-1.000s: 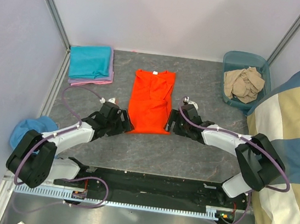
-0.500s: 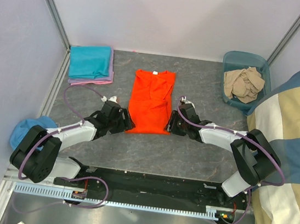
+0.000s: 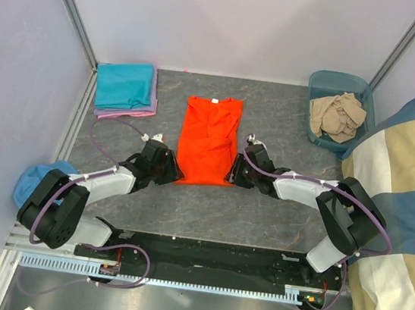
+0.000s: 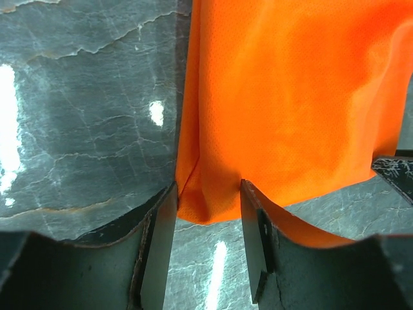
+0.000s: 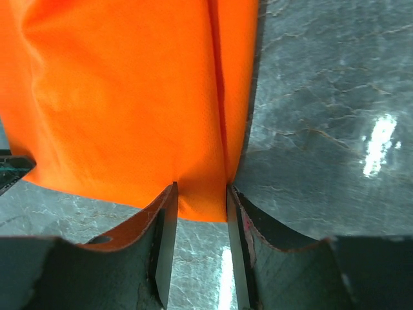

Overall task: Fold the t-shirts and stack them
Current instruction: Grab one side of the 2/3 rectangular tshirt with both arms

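The orange t-shirt lies folded into a long strip in the middle of the table, white neck label at the far end. My left gripper is at its near left corner and my right gripper at its near right corner. In the left wrist view the left gripper is open with the orange hem corner between the jaws. In the right wrist view the right gripper is open around the other corner. A folded teal t-shirt lies on a pink-lilac one at the far left.
A teal bin at the far right holds a crumpled beige t-shirt. A large blue-and-beige cushion-like fabric fills the right side. A blue cloth lies at the left edge. Walls enclose the table.
Both grippers have edged inward and a little forward, so the orange shirt's near corners now sit between their jaws. The shirt itself has not moved.
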You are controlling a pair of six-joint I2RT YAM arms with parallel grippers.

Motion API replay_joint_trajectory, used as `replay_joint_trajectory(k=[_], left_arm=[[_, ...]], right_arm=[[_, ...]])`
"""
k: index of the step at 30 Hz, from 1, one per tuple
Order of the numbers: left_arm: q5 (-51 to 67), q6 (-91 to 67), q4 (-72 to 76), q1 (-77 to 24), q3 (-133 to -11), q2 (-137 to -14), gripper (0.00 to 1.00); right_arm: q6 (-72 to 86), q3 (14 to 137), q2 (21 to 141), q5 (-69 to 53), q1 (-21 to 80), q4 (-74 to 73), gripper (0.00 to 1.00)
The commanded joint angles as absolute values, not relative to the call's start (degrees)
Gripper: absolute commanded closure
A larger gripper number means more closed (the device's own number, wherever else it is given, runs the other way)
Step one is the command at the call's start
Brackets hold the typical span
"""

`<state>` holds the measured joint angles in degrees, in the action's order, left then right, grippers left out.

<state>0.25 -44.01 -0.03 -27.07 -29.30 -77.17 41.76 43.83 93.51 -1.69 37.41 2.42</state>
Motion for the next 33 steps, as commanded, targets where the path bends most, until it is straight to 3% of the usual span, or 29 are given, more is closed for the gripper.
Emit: replay_joint_trajectory(k=[1,6,8,10,13,15,19,33], left_arm=[[-0.3,-44.0,-1.4,-27.2,-27.9,-79.6,0.48],[1.3,-44.2,-0.5,-27.2,-27.6,-80.6,0.49],[1.6,-44.0,-0.2,-27.2,-27.6,-80.9,0.56],[1.6,-43.9,-0.2,-27.2,-27.4,-81.1,0.7],[2.0,-43.6,-0.2,-27.2,-27.5,-81.6,0.86],[2.5,-43.3,-0.3,-27.2,-27.6,-81.9,0.91],[4.4,-43.1,-0.8,-27.2,-27.4,-80.8,0.96],[7.5,-44.9,-12.6,-34.2,-22.6,-65.8,0.98]], right_arm=[[42.5,43.1,95.9,-3.0,38.7,2.1,0.57],[42.6,43.2,96.2,-3.0,39.3,2.2,0.6],[42.8,42.9,96.2,-2.9,39.5,2.3,0.65],[42.9,42.5,96.2,-2.8,39.5,2.6,0.7],[42.9,42.4,96.2,-3.0,39.6,2.7,0.87],[42.7,42.3,96.0,-2.9,39.6,2.6,0.99],[42.7,41.6,94.0,-3.0,39.8,1.4,1.0],[46.8,37.6,82.7,-0.4,48.8,-9.8,1.0]])
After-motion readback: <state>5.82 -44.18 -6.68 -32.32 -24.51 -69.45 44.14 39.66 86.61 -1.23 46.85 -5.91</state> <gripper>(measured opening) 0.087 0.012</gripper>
